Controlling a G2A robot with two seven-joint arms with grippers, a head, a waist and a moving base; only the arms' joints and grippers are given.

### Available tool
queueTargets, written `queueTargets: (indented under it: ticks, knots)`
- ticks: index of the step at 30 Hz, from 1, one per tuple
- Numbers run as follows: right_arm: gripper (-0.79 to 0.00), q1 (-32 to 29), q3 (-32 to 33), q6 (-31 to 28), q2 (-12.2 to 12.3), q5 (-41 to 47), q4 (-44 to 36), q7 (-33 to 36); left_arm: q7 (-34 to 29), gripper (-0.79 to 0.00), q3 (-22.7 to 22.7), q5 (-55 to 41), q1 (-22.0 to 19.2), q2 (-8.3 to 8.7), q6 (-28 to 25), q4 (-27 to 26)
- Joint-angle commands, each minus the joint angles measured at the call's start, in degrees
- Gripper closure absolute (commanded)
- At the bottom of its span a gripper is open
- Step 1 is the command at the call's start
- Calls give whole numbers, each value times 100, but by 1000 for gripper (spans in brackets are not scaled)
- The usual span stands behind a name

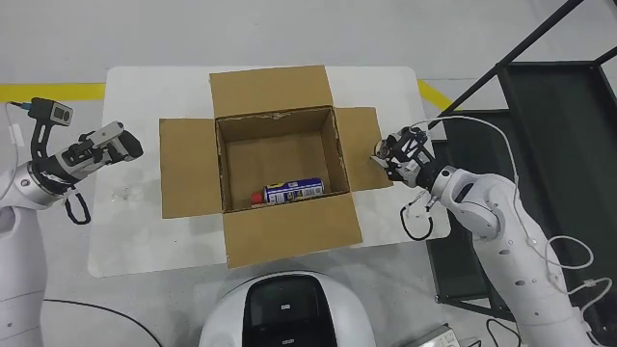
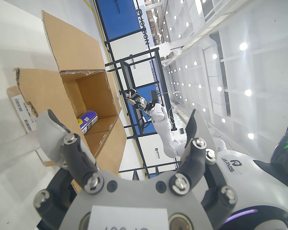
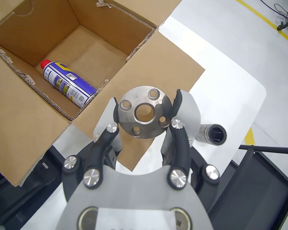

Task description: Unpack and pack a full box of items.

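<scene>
The cardboard box is plain brown. The spray can in it is blue with a yellow patch and a red cap. The round flange and the cylindrical sleeve are bare silver metal, and the counter is white.

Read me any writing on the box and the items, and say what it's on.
Spray can: small label print too small to read; large lettering partly turned away.
White stickers on the cardboard box: barcodes and print, too small to read.
Metal flange in the right gripper: no markings seen.
</scene>
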Motion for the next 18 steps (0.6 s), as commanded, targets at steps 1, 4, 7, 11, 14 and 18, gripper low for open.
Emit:
queueTargets:
  ticks: [1, 4, 7, 11, 14, 18]
  knots:
    - [0, 0, -1, 1, 0, 0, 0, 0, 0, -785, 0, 0, 0, 0, 0, 0]
    - [0, 0, -1, 1, 0, 0, 0, 0, 0, -785, 0, 0, 0, 0, 0, 0]
    - [0, 0, -1, 1, 0, 0, 0, 0, 0, -785, 0, 0, 0, 0, 0, 0]
    - [0, 0, -1, 1, 0, 0, 0, 0, 0, -785, 0, 0, 0, 0, 0, 0]
    - [0, 229, -241, -58, -15, -117, -188, 79, 0, -785, 0, 0, 0, 0, 0, 0]
    - [0, 1093, -1111, -176, -95, -401, -293, 614, 0, -785, 0, 0, 0, 0, 0, 0]
